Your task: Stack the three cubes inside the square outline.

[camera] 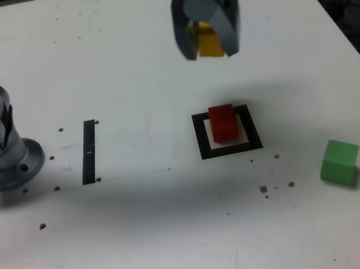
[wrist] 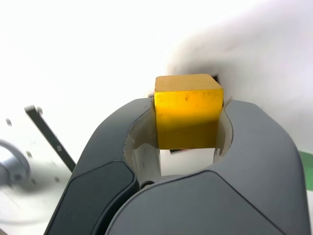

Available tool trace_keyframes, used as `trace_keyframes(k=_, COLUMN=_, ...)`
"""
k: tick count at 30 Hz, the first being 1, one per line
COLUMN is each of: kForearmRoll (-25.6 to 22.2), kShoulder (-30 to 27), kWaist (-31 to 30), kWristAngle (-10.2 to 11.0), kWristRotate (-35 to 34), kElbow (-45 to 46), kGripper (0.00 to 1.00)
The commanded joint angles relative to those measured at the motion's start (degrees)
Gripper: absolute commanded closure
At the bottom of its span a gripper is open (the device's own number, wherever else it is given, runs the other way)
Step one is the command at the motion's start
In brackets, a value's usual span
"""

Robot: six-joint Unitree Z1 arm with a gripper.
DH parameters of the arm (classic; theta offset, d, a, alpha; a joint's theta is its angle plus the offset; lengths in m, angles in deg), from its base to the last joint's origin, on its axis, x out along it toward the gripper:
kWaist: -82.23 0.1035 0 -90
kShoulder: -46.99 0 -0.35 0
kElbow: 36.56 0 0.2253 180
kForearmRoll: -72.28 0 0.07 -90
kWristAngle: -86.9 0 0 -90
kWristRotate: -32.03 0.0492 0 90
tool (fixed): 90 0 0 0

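Yellow cube (camera: pixel 208 44) clamped in gripper (camera: pixel 210 49), airborne at 12 o'clock of red cube (camera: pixel 222 123) inside square outline (camera: pixel 228 131). Step: second layer. Next: align, lower squarely. Green cube (camera: pixel 339 162) waits at 4 o'clock.

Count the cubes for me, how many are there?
3. The yellow cube is up in the air, held between the jaws. The red cube sits inside the square outline. The green cube lies on the table at the exterior view's right.
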Motion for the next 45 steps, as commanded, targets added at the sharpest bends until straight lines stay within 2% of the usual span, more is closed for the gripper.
trace_keyframes(k=1, kForearmRoll=0.47, kShoulder=-1.19, kWaist=-0.41, kWristAngle=-1.19, kWristRotate=-1.87, kElbow=1.38, kGripper=0.65)
trace_keyframes(k=5, kForearmRoll=2.29, kShoulder=-2.18, kWaist=-1.41, kWristAngle=-3.82, kWristRotate=-6.21, kElbow=4.68, kGripper=0.65)
trace_keyframes(k=14, kForearmRoll=9.59, kShoulder=-2.5, kWaist=-4.36, kWristAngle=-6.14, kWristRotate=-11.92, kElbow=10.18, kGripper=0.65)
trace_keyframes(k=40, kForearmRoll=13.16, kShoulder=0.88, kWaist=-7.25, kWristAngle=-7.66, kWristRotate=-14.81, kElbow=11.53, kGripper=0.65)
trace_keyframes(k=42, kForearmRoll=13.53, kShoulder=1.0, kWaist=-7.25, kWristAngle=-7.69, kWristRotate=-14.81, kElbow=11.76, kGripper=0.57)
trace_keyframes(k=45, kForearmRoll=13.95, kShoulder=1.08, kWaist=-7.25, kWristAngle=-7.69, kWristRotate=-14.81, kElbow=12.17, kGripper=0.29)
